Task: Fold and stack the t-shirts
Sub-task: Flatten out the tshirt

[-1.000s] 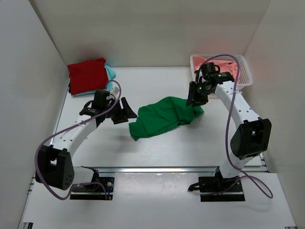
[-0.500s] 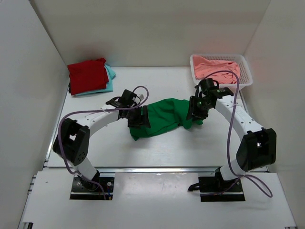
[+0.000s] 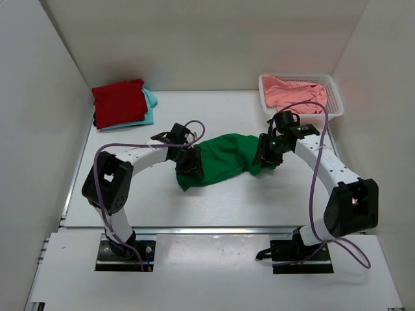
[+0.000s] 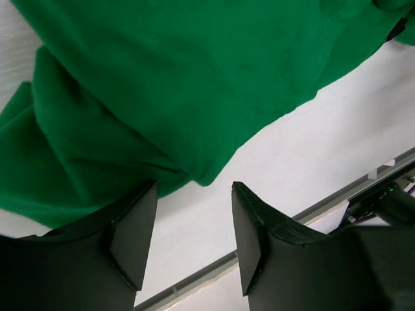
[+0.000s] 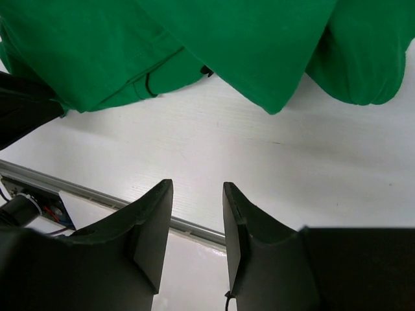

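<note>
A bright green t-shirt (image 3: 224, 159) lies crumpled in the middle of the table (image 3: 214, 194). My left gripper (image 3: 189, 163) is at its left end, jaws open. In the left wrist view my left gripper (image 4: 194, 188) has the hem of the green t-shirt (image 4: 162, 84) just at its fingertips, bare table between the fingers. My right gripper (image 3: 267, 155) is over the shirt's right end. In the right wrist view my right gripper (image 5: 198, 186) is open over bare table, just short of the green t-shirt (image 5: 227, 45). A dark red t-shirt (image 3: 118, 102) lies folded on a pale turquoise one (image 3: 150, 100) at the back left.
A white mesh basket (image 3: 334, 97) at the back right holds a salmon pink t-shirt (image 3: 295, 91). White walls close in the table at the back and both sides. A metal rail (image 3: 214, 229) runs along the near edge.
My left arm has swung right to the green t-shirt's left end and its jaws have narrowed a little. The right gripper has shifted slightly towards the near side.
</note>
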